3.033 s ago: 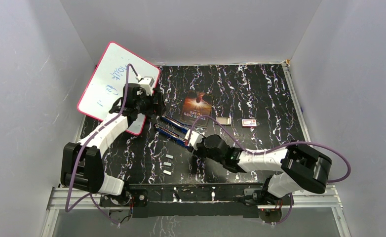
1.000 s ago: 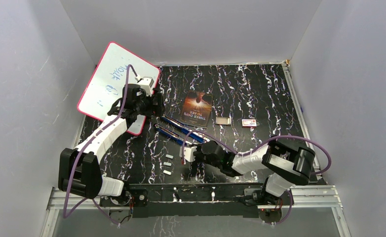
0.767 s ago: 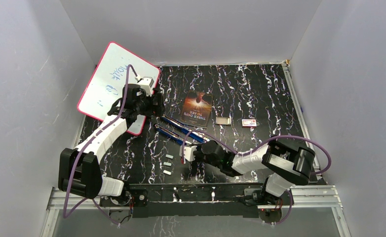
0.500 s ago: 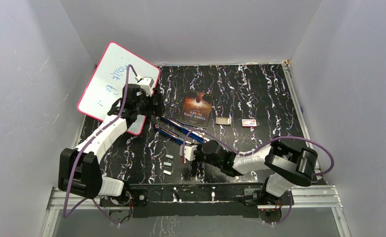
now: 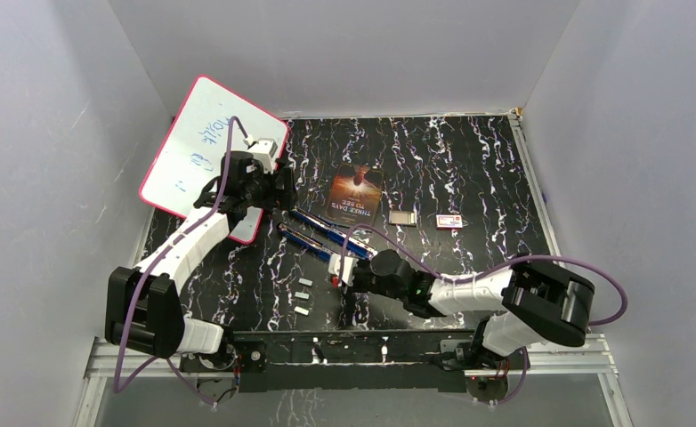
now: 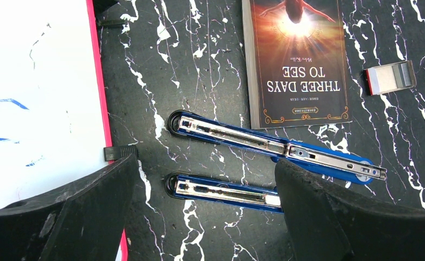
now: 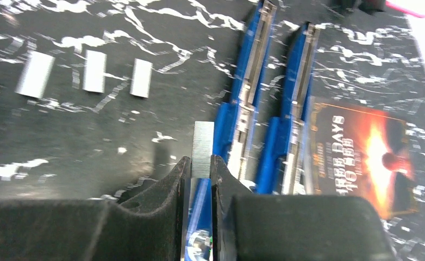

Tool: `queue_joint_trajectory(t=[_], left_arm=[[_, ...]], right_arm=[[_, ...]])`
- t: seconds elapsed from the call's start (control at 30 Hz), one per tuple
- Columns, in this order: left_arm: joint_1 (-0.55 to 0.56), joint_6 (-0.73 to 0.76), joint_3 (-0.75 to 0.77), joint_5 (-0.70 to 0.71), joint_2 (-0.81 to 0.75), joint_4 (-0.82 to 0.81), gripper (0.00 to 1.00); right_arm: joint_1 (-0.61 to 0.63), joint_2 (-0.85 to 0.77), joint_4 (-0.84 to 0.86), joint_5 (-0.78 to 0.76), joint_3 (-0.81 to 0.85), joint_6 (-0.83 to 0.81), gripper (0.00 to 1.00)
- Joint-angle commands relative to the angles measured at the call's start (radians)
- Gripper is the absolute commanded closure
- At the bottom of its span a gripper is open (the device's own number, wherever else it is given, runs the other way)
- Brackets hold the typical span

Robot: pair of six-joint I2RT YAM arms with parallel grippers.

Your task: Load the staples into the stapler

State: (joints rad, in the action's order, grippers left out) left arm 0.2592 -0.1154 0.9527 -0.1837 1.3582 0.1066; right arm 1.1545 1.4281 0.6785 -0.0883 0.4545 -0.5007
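My right gripper (image 7: 200, 166) is clamped on one staple strip (image 7: 202, 144) at frame centre, just beside the open stapler (image 7: 249, 81) — not yet inserted. Three spare strips (image 7: 95, 72) lie upper left. My left gripper (image 6: 205, 168) — fingers apart, empty — hovers above the stapler.

The black, white-veined table (image 5: 469, 169) carried the following items. A pink-edged whiteboard (image 5: 193, 142) rested at the far left corner. A book (image 5: 357, 196) lay near centre. Two blue staplers (image 6: 275, 145) lay opened flat, parallel, just beside the book. Three strips of staples (image 5: 303, 295) lay nearer the bases. A small open box and a red-and-white box (image 5: 449, 221) lay right of the book.
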Motion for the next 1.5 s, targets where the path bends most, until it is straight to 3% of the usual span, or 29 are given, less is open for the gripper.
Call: queue_joint_trajectory(t=[0.0,0.17,0.37,0.63,1.17,1.47], left_arm=[[0.005,0.005,0.006,-0.015,-0.011,0.002,0.04],[0.005,0.003,0.005,-0.023,-0.008,-0.001,0.04],[0.005,0.003,0.004,-0.024,-0.010,-0.001,0.04],[0.006,0.003,0.003,-0.021,-0.011,-0.002,0.04],[0.010,0.005,0.007,-0.020,0.001,-0.004,0.04],[0.012,0.006,0.006,-0.017,0.005,-0.005,0.04]], right_arm=[[0.022,-0.025,0.028,0.191,0.002,0.200,0.80],[0.036,0.035,0.172,0.263,-0.042,0.314,0.79],[0.036,0.150,0.274,0.308,-0.035,0.340,0.77],[0.036,0.200,0.267,0.329,-0.028,0.350,0.72],[0.034,0.206,0.265,0.279,-0.077,0.351,0.49],[0.033,0.253,0.330,0.247,-0.097,0.462,0.48]])
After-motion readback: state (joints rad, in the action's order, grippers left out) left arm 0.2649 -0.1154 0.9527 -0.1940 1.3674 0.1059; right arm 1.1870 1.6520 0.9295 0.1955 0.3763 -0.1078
